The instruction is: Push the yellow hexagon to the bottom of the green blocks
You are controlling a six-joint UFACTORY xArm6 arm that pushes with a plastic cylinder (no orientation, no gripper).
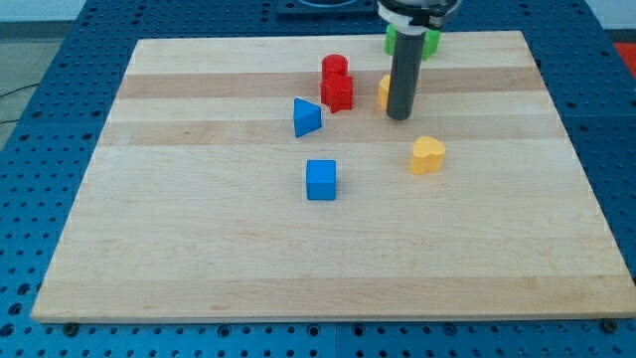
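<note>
Yellow shows in two spots on the wooden board [199, 249]. One is the yellow hexagon [383, 91], and most of it hides behind my dark rod [402, 75], so only its left edge peeks out. My tip [398, 116] sits on the board right at this block, touching it or just beside it; I cannot tell which. I have no fingers to open or close, only this rod, and it holds nothing. The green blocks [429, 41] are just above my tip, toward the view's top, at the far edge of the board. The rod covers most of them, so I cannot tell their shapes or how many there are. The yellow hexagon lies just under the green blocks, a little to the view's left. The other yellow block, shaped like a heart [427, 155], is below my tip and a bit to the view's right, near but apart. To the left of my tip are a red cylinder [335, 67] and another red block [338, 92], touching each other. Farther left and a bit lower is a blue triangle [306, 116]. A blue cube [321, 180] sits below that, well apart from my tip.
</note>
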